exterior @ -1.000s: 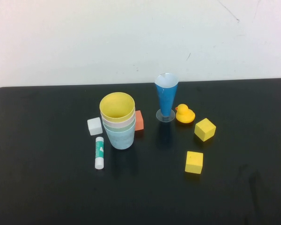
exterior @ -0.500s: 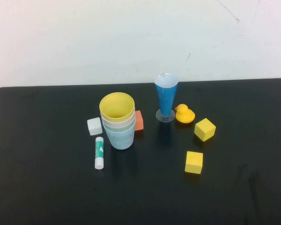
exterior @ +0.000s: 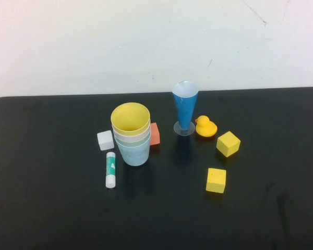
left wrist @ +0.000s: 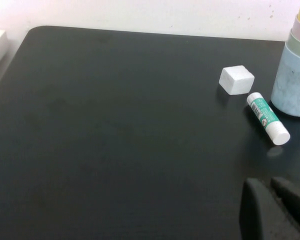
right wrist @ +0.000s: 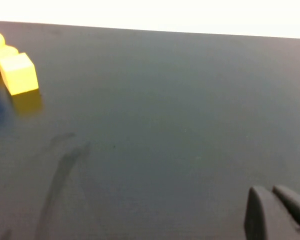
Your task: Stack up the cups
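Note:
The four cups stand nested in one upright stack (exterior: 131,136) at the table's middle left: light blue at the bottom, then green, pink, and yellow on top. The stack's side also shows in the left wrist view (left wrist: 296,70). Neither arm shows in the high view. My left gripper (left wrist: 269,186) is shut and empty, high over the table well short of the stack. My right gripper (right wrist: 271,192) is shut and empty over bare table, far from the cups.
A white cube (exterior: 105,140) and a glue stick (exterior: 110,170) lie left of the stack, an orange block (exterior: 155,134) behind it. A tall blue cone glass (exterior: 185,109), a yellow duck (exterior: 205,126) and two yellow cubes (exterior: 228,144) (exterior: 216,180) stand to the right.

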